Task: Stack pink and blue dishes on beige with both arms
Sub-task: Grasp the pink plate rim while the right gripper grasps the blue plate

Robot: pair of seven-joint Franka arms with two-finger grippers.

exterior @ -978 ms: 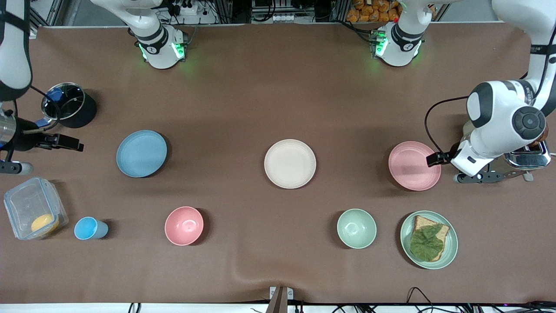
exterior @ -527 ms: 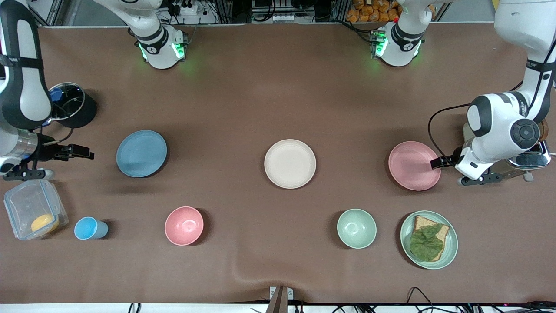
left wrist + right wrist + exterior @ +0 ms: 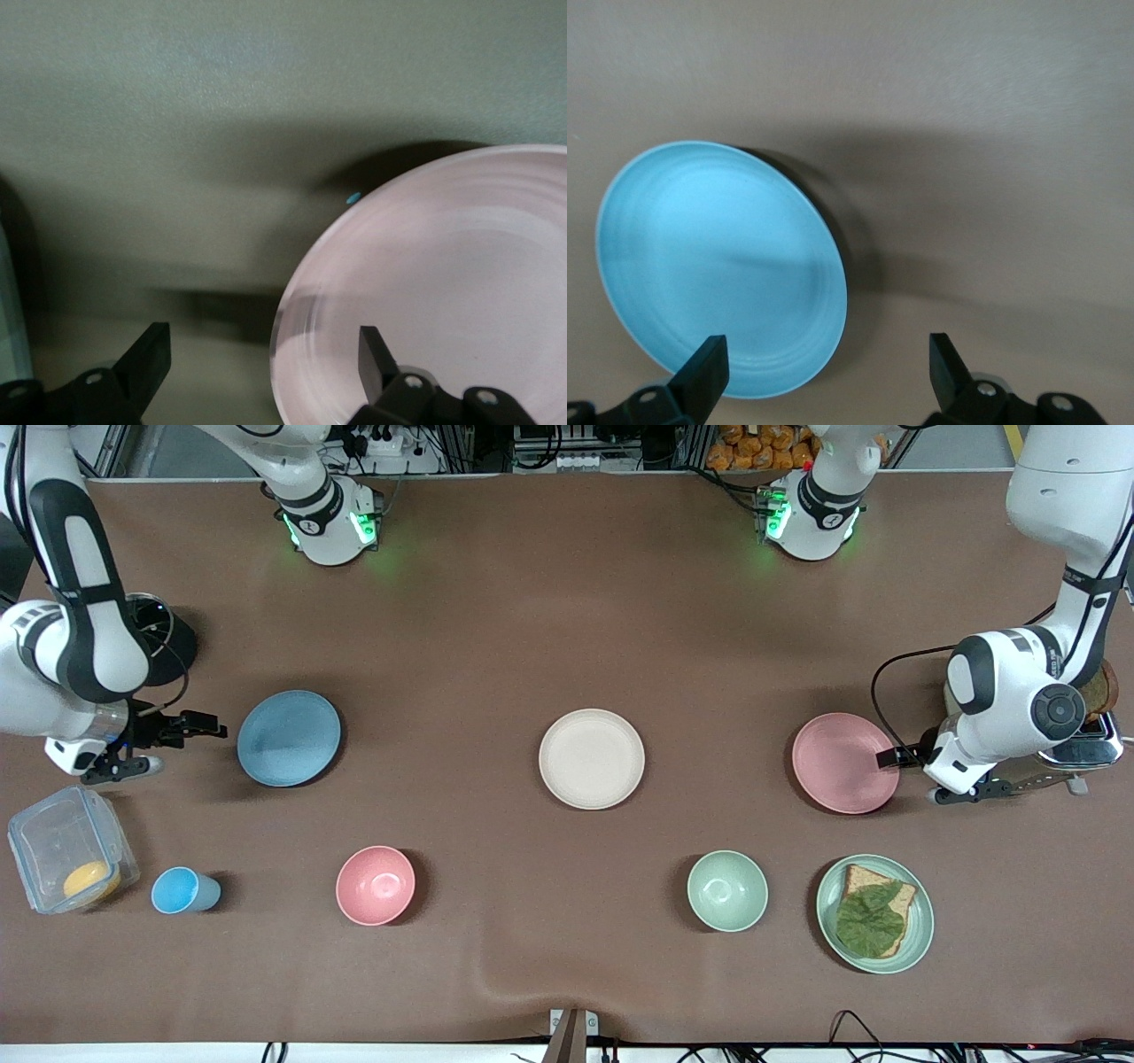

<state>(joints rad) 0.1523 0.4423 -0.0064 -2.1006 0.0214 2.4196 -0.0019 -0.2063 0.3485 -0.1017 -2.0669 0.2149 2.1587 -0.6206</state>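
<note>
The pale pink plate (image 3: 844, 763) lies toward the left arm's end of the table, the light blue plate (image 3: 289, 738) toward the right arm's end, and the beige plate (image 3: 592, 759) sits bare between them. My left gripper (image 3: 890, 758) is low at the pink plate's outer edge. It is open, and in the left wrist view the pink plate's (image 3: 443, 283) rim lies between the fingers of this gripper (image 3: 261, 359). My right gripper (image 3: 211, 726) is open just outside the blue plate's edge. In the right wrist view the blue plate's (image 3: 718, 266) rim reaches in between the fingers of that gripper (image 3: 826, 361).
Nearer the front camera stand a blue cup (image 3: 182, 891), a pink bowl (image 3: 375, 885), a green bowl (image 3: 727, 890) and a green plate with bread and a leaf (image 3: 875, 913). A clear container (image 3: 66, 859) and a black pot (image 3: 155, 642) flank the right arm; a toaster (image 3: 1081, 746) sits under the left arm.
My right gripper has travelled toward the blue plate, closing most of the gap. My left gripper has stayed at the pink plate's edge while its arm shifted slightly.
</note>
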